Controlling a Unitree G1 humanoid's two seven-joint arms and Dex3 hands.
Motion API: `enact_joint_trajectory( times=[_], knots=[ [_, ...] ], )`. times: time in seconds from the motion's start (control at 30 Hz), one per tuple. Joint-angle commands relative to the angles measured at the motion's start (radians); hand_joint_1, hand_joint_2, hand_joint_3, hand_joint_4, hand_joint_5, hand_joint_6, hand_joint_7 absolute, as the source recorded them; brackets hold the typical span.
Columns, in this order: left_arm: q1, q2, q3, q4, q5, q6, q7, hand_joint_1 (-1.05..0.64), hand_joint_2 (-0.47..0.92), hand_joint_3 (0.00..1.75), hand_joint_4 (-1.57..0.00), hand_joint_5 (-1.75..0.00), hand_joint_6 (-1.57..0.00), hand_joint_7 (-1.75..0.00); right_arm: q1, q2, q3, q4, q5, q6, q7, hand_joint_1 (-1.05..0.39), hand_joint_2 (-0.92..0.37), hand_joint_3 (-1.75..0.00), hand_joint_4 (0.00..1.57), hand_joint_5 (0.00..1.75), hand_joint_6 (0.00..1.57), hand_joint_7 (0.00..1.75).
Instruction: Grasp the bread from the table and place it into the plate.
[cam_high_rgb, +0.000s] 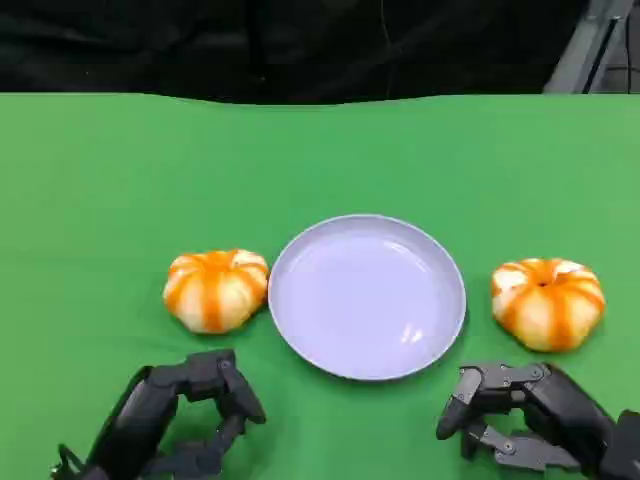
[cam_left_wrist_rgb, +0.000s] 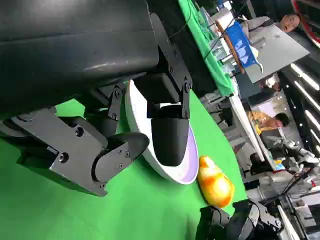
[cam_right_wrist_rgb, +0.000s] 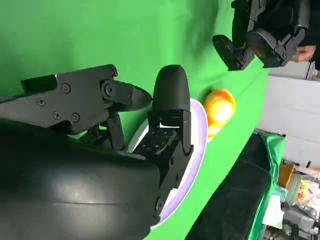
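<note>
Beside the plate (cam_high_rgb: 300, 330), 2 bread (cam_high_rgb: 216, 289) buns look soft and light, best cupped round the sides, while left hand (cam_high_rgb: 175, 420) and right hand (cam_high_rgb: 525, 415) wait closed.

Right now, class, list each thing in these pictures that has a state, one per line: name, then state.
Left bread: on the table, beside the plate, not held.
Right bread: on the table, apart from the plate, not held.
Plate: upright, nothing in it.
Left robot hand: closed, holding nothing.
Right robot hand: closed, holding nothing.
</note>
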Motion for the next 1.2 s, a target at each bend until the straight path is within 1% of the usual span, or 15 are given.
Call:
enact_joint_trajectory(
  times=[0.03,0.67,0.73,0.77,0.8,0.83,0.87,0.9,0.93,0.97,1.0,1.03,1.1,1.2],
  knots=[
    [-0.005,0.017,0.002,-0.004,0.0,-0.007,0.002,-0.05,0.59,1.03,-0.75,-1.51,-0.82,-1.24,0.0,-0.017,-0.012,0.007,0.008,-0.005,0.001,0.01,-0.92,-0.48,0.71,1.52,0.82,1.06],
    [-0.002,0.014,0.006,-0.01,0.005,-0.011,0.014,-0.05,0.6,1.01,-0.75,-1.5,-0.81,-1.23,-0.002,-0.016,-0.014,0.019,0.01,-0.011,0.004,0.0,-0.92,-0.48,0.71,1.52,0.82,1.05],
    [-0.002,0.009,0.011,-0.008,0.002,-0.016,0.021,-0.03,0.61,0.96,-0.77,-1.42,-0.83,-1.15,-0.002,-0.016,-0.014,0.02,0.008,-0.015,0.002,0.0,-0.92,-0.48,0.71,1.51,0.82,1.05],
    [-0.003,0.009,0.014,-0.006,0.008,-0.019,0.031,-0.01,0.66,0.86,-0.79,-1.32,-0.86,-1.05,-0.002,-0.017,-0.014,0.02,0.008,-0.013,0.002,0.0,-0.92,-0.48,0.71,1.51,0.82,1.05],
    [-0.004,0.011,0.015,-0.006,0.018,-0.02,0.041,-0.03,0.74,0.69,-0.81,-1.16,-0.89,-0.91,-0.002,-0.016,-0.014,0.021,0.009,-0.013,0.003,0.0,-0.92,-0.48,0.71,1.51,0.82,1.04],
    [-0.006,0.013,0.016,-0.006,0.025,-0.021,0.049,-0.09,0.84,0.45,-0.86,-0.87,-0.94,-0.63,-0.003,-0.016,-0.015,0.023,0.01,-0.013,0.004,-0.01,-0.92,-0.48,0.71,1.51,0.82,1.04],
    [-0.006,0.015,0.015,-0.006,0.03,-0.02,0.055,-0.12,0.88,0.36,-0.89,-0.73,-0.98,-0.5,-0.003,-0.016,-0.015,0.024,0.011,-0.013,0.004,-0.01,-0.92,-0.48,0.71,1.51,0.82,1.04],
    [-0.007,0.016,0.015,-0.007,0.033,-0.018,0.06,-0.13,0.9,0.32,-0.91,-0.66,-1.0,-0.43,-0.003,-0.016,-0.015,0.024,0.011,-0.011,0.004,-0.01,-0.92,-0.48,0.71,1.51,0.82,1.04],
    [-0.006,0.017,0.016,-0.009,0.037,-0.013,0.065,-0.19,0.91,0.27,-0.93,-0.41,-0.98,-0.24,-0.003,-0.016,-0.014,0.023,0.011,-0.01,0.004,-0.01,-0.92,-0.48,0.71,1.51,0.82,1.04],
    [-0.006,0.017,0.016,-0.011,0.04,-0.01,0.07,-0.21,0.92,0.25,-0.94,-0.28,-0.97,-0.15,-0.003,-0.016,-0.014,0.022,0.011,-0.009,0.005,-0.01,-0.92,-0.48,0.71,1.51,0.82,1.04],
    [-0.006,0.019,0.016,-0.011,0.045,-0.01,0.075,-0.23,0.92,0.24,-0.94,-0.18,-0.95,-0.09,-0.003,-0.016,-0.014,0.023,0.01,-0.011,0.003,-0.01,-0.92,-0.48,0.71,1.51,0.82,1.04],
    [-0.007,0.02,0.016,-0.011,0.05,-0.012,0.079,-0.25,0.92,0.23,-0.92,-0.14,-0.92,-0.06,-0.004,-0.015,-0.014,0.024,0.011,-0.012,0.004,-0.01,-0.92,-0.48,0.71,1.51,0.82,1.04],
    [-0.009,0.022,0.016,-0.007,0.055,-0.015,0.087,-0.26,0.92,0.23,-0.89,-0.08,-0.87,-0.01,-0.006,-0.015,-0.014,0.027,0.012,-0.016,0.007,0.0,-0.92,-0.48,0.71,1.5,0.82,1.04],
    [-0.004,0.02,0.015,-0.011,0.046,-0.003,0.085,-0.27,0.92,0.23,-0.88,-0.06,-0.85,0.0,-0.007,-0.015,-0.015,0.031,0.013,-0.017,0.008,0.0,-0.92,-0.48,0.71,1.5,0.82,1.04]
  ],
)
